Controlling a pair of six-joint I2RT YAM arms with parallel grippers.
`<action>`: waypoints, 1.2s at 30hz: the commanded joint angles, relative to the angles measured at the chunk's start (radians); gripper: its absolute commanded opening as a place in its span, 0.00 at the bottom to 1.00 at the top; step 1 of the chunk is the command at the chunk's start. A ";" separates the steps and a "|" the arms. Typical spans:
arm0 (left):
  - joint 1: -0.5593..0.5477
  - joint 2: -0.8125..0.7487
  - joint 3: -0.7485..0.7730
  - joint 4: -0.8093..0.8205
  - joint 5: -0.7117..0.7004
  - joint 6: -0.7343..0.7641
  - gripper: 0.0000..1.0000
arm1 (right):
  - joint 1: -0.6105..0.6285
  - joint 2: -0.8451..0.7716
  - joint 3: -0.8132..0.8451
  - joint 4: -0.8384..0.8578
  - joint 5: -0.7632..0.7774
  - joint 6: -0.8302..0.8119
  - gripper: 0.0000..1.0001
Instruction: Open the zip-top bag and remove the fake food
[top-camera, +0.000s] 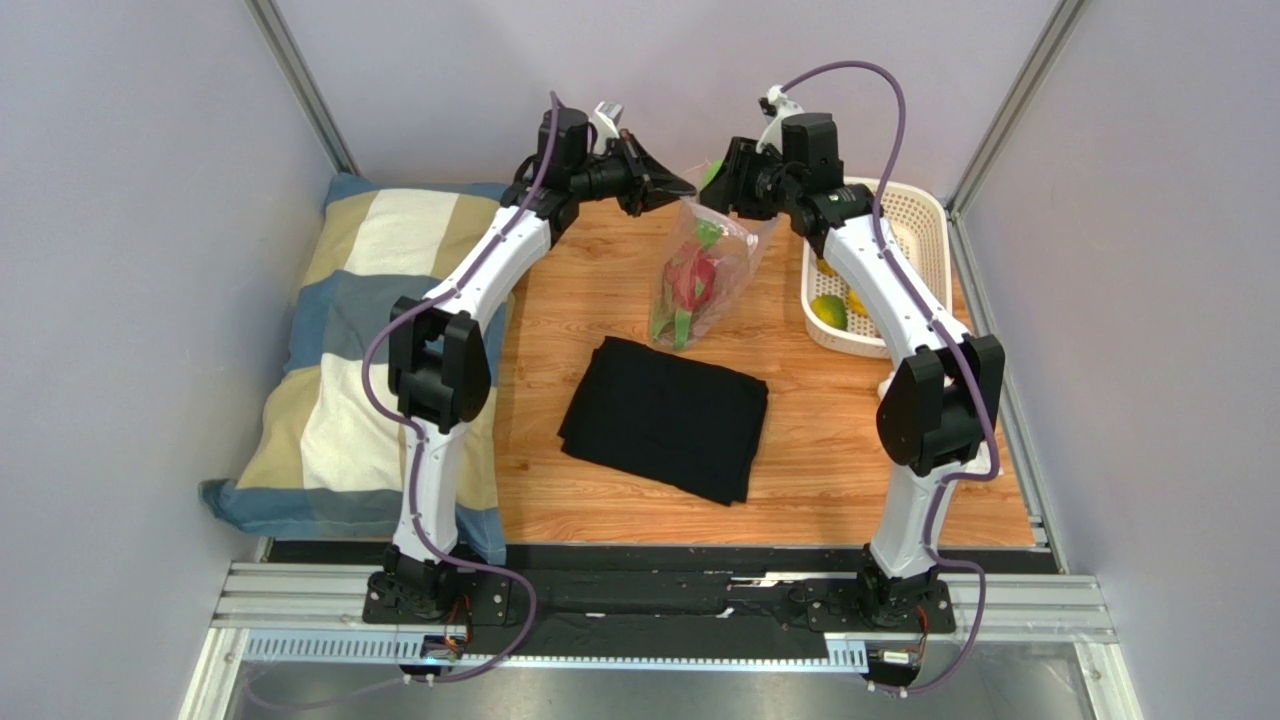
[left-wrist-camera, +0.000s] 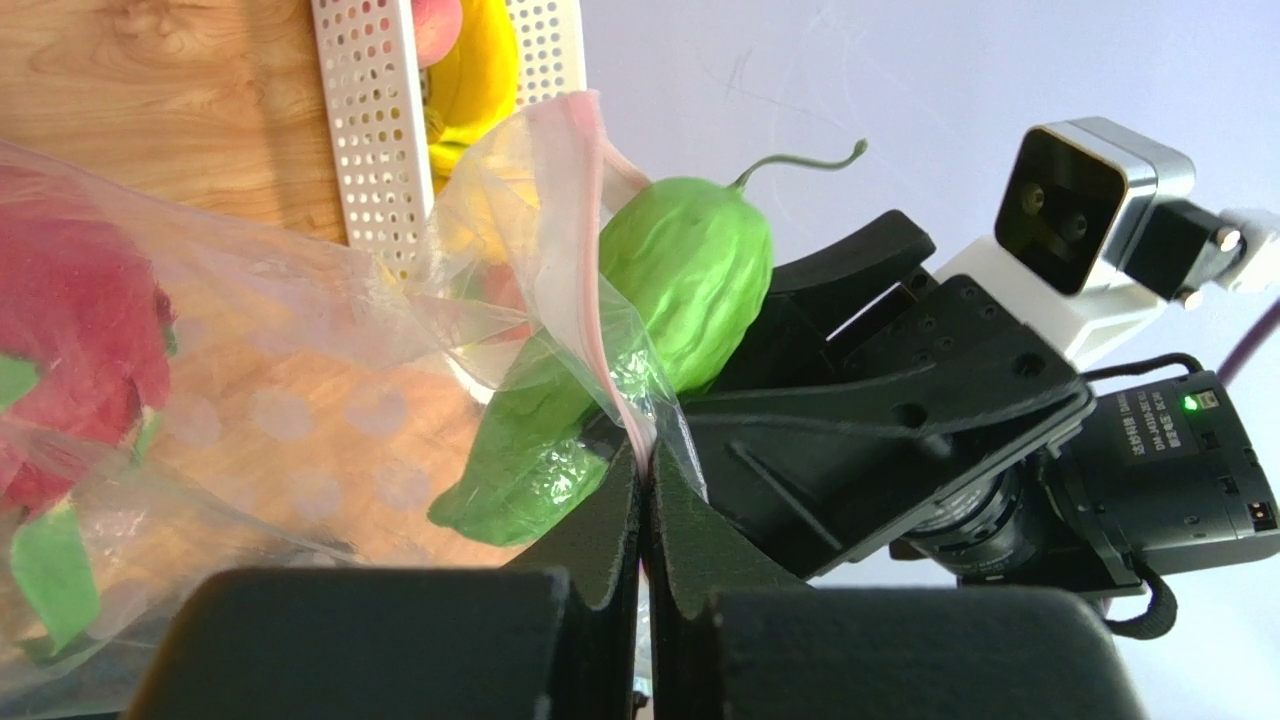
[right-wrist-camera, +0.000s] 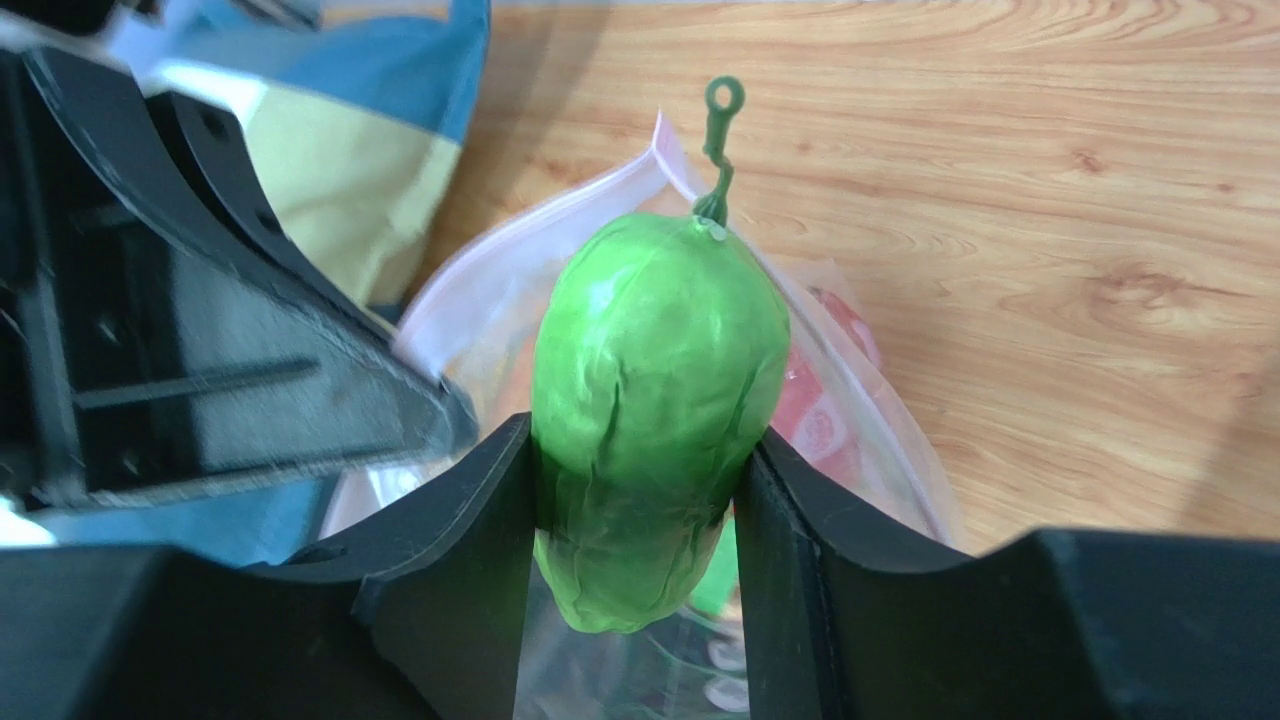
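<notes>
Wooden table (top-camera: 842, 435) is seen from above. At frame centre a black cloth (top-camera: 666, 417) is laid flat, with a checked pillow (top-camera: 361, 345) at left. At upper right a white basket (top-camera: 929, 240) is set, with yellow and green pieces (top-camera: 831, 309) in it. At upper centre the zip-top bag (top-camera: 741, 252) is held up between both arms, and red and green fake food (top-camera: 688, 282) is seen inside. Its pink rim is pinched by the left gripper (left-wrist-camera: 646, 468), jaws fully closed. A green gourd (right-wrist-camera: 661, 375) is clamped by the right gripper (right-wrist-camera: 637, 450), jaws about half wide, partway out of the bag mouth. The mouth appears open, though that is blurred by crinkled plastic.
</notes>
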 joint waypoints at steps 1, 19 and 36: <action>0.005 -0.023 0.055 0.042 -0.005 -0.018 0.00 | -0.026 -0.028 0.053 0.124 0.032 0.224 0.00; 0.021 0.082 0.224 0.088 -0.037 -0.087 0.00 | -0.478 0.106 0.098 -0.440 0.103 0.334 0.14; -0.004 0.067 0.155 0.074 -0.003 -0.058 0.00 | -0.446 0.141 0.257 -0.648 0.273 0.185 0.91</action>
